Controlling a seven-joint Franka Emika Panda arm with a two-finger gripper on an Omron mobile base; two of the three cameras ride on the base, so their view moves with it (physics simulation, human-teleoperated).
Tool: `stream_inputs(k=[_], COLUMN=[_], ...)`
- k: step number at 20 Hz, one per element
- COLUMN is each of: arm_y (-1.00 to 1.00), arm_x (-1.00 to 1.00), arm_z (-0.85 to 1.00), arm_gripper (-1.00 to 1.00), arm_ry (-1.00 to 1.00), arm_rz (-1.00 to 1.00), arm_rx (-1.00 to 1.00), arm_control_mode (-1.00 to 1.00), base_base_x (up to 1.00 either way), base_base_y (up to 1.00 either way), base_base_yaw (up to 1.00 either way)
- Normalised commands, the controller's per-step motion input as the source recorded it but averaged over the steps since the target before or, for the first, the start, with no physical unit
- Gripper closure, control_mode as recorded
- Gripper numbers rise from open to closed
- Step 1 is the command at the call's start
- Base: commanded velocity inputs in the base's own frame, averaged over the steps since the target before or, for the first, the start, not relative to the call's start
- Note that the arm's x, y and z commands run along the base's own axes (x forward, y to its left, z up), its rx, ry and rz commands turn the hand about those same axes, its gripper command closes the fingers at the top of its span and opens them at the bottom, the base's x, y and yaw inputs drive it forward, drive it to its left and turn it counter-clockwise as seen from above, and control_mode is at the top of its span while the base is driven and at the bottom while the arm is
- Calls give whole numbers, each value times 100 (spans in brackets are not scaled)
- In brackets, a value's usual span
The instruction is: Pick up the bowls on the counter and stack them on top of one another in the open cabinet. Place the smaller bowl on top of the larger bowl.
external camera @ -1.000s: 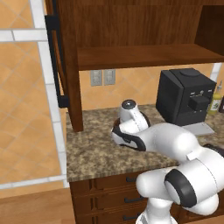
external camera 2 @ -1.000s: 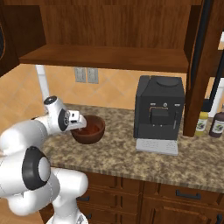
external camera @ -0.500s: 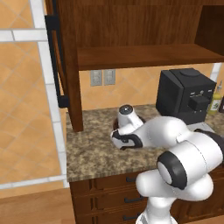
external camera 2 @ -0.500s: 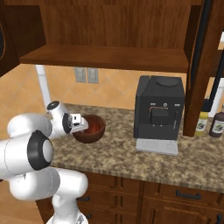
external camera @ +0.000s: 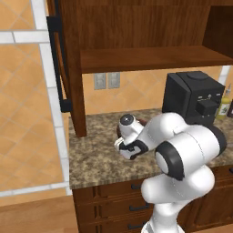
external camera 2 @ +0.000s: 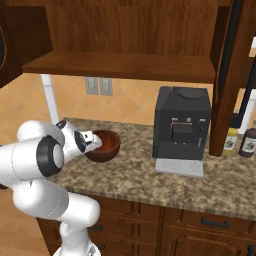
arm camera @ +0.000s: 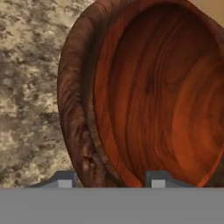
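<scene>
Only one larger bowl (external camera 2: 104, 145) sits on the counter (external camera 2: 135, 177), gripper (arm camera: 108, 178) straddling its rim.

Both base views flank the counter (external camera: 100, 159); hand view close.

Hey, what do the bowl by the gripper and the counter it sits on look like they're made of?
The larger bowl looks like turned wood with a smooth, slightly glossy finish: curved dark and reddish grain bands run round its inside and wall. The counter looks like polished granite, speckled brown, grey and cream. Both are rendered, so the look is the only evidence.
</scene>
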Motion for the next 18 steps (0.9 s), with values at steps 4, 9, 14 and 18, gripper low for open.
stream_inputs(k=[4,9,14,18], arm_y=[0,0,0,0], arm_x=[-44,-99,-96,-87], arm_z=[18,78,100,100], arm_gripper=[100,100,100,100], arm_ry=[0,-6,-29,-32], arm_rz=[1,1,6,8], arm_rx=[0,0,0,0], arm_control_mode=[-100,-100,-100,-100], base_base_x=[0,0,0,0], base_base_y=[0,0,0,0], base_base_yaw=[0,0,0,0])
